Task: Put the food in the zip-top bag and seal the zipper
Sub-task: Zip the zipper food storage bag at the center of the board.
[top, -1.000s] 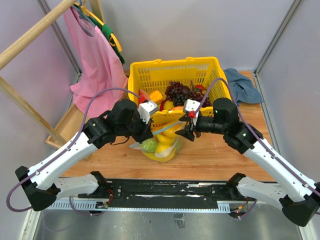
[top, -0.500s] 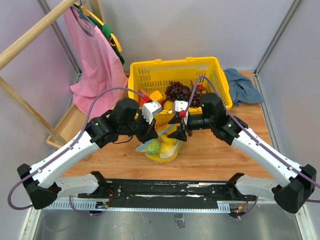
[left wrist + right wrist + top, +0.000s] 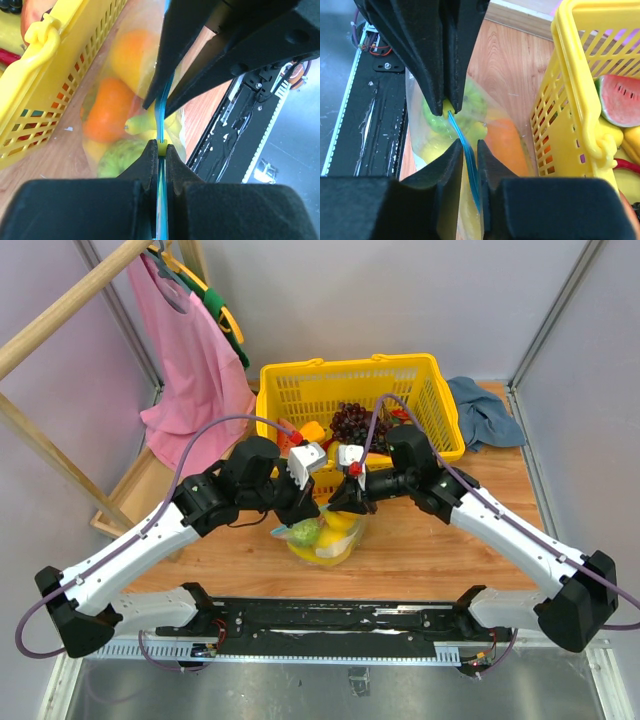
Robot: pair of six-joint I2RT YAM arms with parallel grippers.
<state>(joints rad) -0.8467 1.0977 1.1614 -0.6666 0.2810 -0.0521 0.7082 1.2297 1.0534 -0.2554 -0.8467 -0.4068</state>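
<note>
Your left pincer [image 3: 161, 150] is clamped on the zipper [image 3: 161, 117] and your right pincer is closing on it, nearly tip to tip, likely to hold it upright and taut for sealing while the bag [image 3: 330, 545], food [image 3: 102, 117] inside, sits on the table [image 3: 450, 550] just before the basket [image 3: 300, 390].

white arm links [image 3: 120, 565], black joints [image 3: 250, 475], purple cables [image 3: 225, 420], matte black gripper fingers [image 3: 75, 210]

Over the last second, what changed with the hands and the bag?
The right hand slid left along the zipper, closing on the left hand, which edged right. Only the left stayed pinched on the zipper, while the right's open fingers began to close on it; the zip-top bag of food and the basket kept their places.
</note>
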